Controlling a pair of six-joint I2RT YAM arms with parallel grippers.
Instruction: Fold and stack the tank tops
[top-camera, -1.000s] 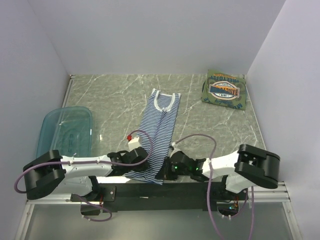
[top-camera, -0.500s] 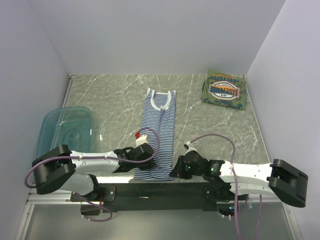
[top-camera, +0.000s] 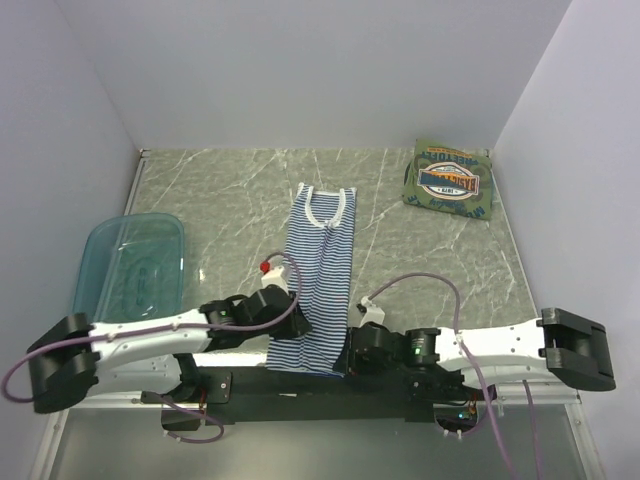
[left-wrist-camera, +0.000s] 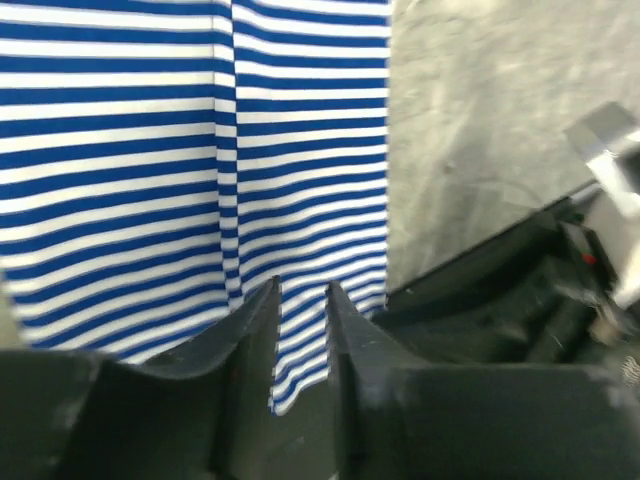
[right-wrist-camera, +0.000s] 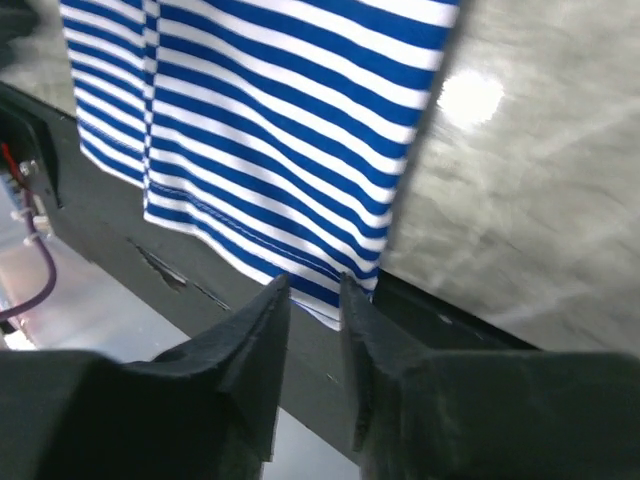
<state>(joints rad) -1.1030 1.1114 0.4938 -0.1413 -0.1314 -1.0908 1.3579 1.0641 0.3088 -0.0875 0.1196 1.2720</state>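
Navy-and-white striped cloth tank top (top-camera: 318, 275) now pulled straight to the counter (top-camera: 220, 190) edge; left end effector (left-wrist-camera: 302, 290) and right end effector (right-wrist-camera: 314, 282) have parted slightly, and the hem looks released.

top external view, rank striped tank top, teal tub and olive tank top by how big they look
1-2. striped tank top and teal tub: too alike to rank.
3. olive tank top: folded, clearly smallest, though it lies farthest back.
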